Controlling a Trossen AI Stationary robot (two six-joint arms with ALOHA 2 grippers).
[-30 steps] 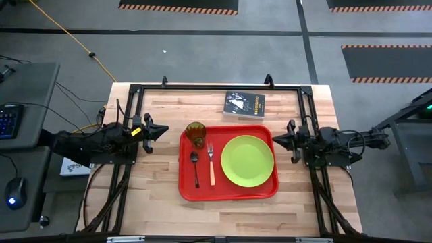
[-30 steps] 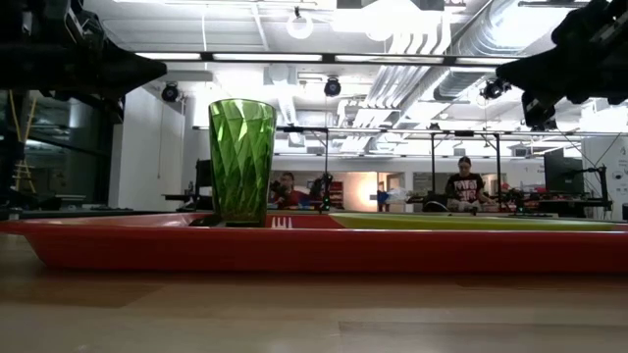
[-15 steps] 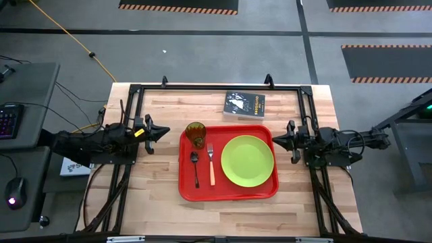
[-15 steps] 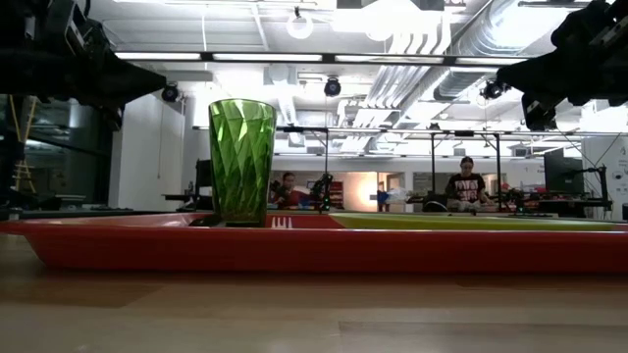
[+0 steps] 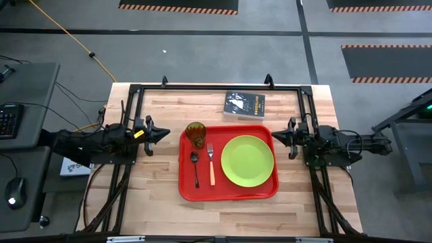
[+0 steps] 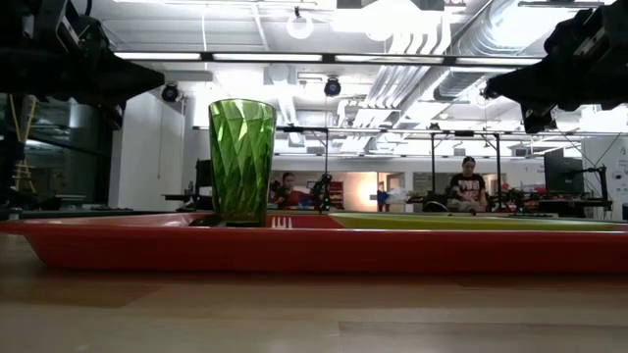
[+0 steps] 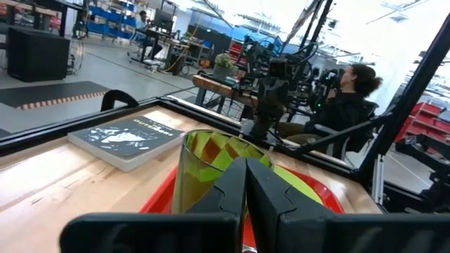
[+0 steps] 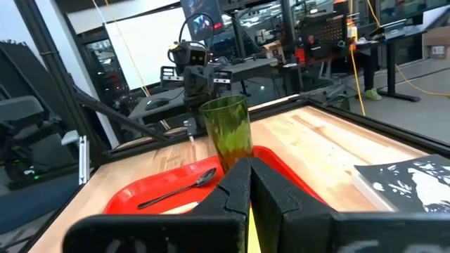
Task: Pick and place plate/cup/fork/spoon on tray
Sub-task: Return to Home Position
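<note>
The red tray [image 5: 228, 194] lies on the wooden table. On it stand the green cup [image 5: 196, 134] at the far left corner, the dark spoon [image 5: 195, 167], the orange-handled fork [image 5: 211, 165] and the lime-green plate [image 5: 248, 159]. My left gripper [image 5: 164, 133] is shut and empty, above the table left of the tray. My right gripper [image 5: 275, 138] is shut and empty, right of the tray. The cup also shows in the low view [image 6: 241, 160], the left wrist view [image 7: 204, 172] and the right wrist view [image 8: 227, 129].
A black book [image 5: 244, 104] lies at the table's far edge behind the tray. A black metal frame [image 5: 216, 88] runs around the table. People sit in the room beyond the table [image 6: 467, 186].
My left gripper and my right gripper have barely moved. Both stay shut. The things on the tray have not moved.
</note>
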